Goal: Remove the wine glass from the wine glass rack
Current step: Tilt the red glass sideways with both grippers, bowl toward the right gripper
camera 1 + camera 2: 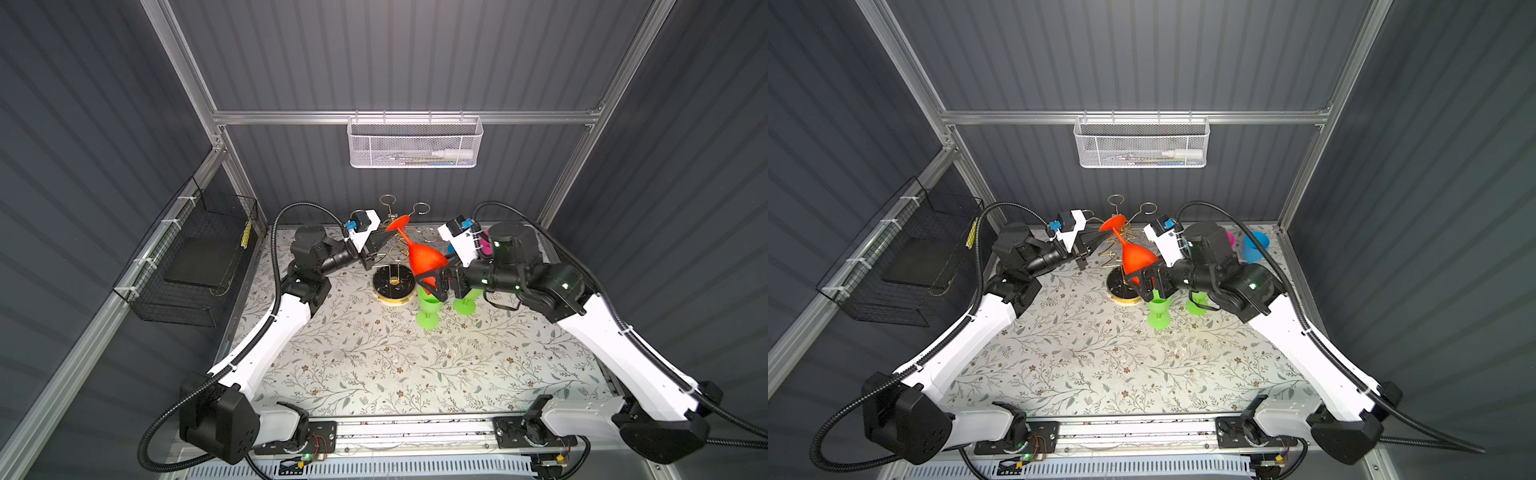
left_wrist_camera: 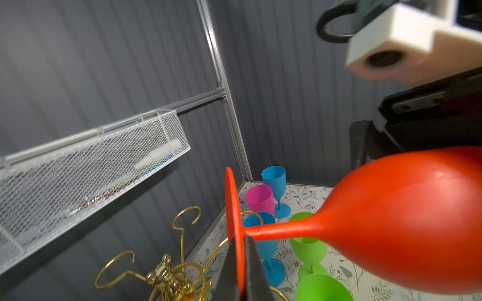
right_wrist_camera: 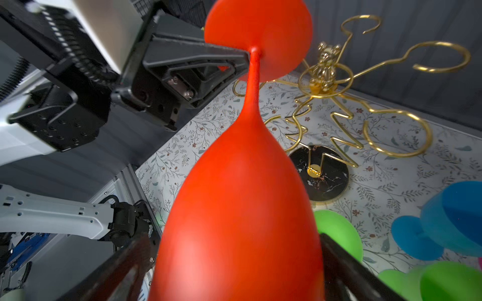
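Left hand clamped on the foot of the wine glass, which tilts beside the wine glass rack. Right hand straddles the bowl, grip unclear. Best practice: draw the stem clear of the rings without twisting.

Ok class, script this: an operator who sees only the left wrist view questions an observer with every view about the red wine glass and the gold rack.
Operator: Is the right end effector clamping the red wine glass?
Observer: Seemingly not: its fingers flank the bowl, with a gap beside one.
Operator: What does the wine glass rack stand on?
Observer: Its round black base, gold-rimmed, flat on the table.
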### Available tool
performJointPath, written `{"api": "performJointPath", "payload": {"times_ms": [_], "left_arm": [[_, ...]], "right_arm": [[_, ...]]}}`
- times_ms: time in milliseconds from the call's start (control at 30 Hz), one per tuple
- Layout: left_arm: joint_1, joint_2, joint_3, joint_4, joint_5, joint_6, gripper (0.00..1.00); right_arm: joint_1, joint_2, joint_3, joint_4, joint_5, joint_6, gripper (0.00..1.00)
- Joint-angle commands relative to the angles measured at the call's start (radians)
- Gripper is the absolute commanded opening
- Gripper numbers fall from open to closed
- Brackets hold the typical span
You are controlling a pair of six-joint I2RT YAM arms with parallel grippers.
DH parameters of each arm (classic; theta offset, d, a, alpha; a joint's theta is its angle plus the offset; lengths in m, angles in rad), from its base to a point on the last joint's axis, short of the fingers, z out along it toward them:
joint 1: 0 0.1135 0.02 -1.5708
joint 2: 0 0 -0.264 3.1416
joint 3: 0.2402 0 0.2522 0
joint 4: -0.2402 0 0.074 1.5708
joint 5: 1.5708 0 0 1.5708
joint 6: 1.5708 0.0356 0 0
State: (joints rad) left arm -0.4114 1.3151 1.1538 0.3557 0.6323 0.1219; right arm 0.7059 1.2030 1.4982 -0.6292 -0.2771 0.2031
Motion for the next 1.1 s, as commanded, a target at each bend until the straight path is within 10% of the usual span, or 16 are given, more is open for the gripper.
{"api": "performJointPath", "payload": {"times_ms": [0,267,767,1067], "left_arm": [[-0.003,-0.041,0.017,-0.043,-0.175,-0.266,0.0],[-0.003,-0.086,-0.049,-0.047,-0.167,-0.37,0.0],[-0.003,-0.088,-0.054,-0.02,-0.12,-0.369,0.0],[-0.003,-0.096,-0.074,-0.015,-0.142,-0.345,0.0]], "right_arm": [[-0.038,-0.116,-0.077,0.137,-0.01,0.031,0.99],[-0.095,-0.299,-0.198,0.179,0.086,0.056,0.93],[-0.073,-0.128,-0.155,0.304,0.095,0.131,0.64],[-0.069,-0.059,-0.135,0.355,0.115,0.145,0.22]]}}
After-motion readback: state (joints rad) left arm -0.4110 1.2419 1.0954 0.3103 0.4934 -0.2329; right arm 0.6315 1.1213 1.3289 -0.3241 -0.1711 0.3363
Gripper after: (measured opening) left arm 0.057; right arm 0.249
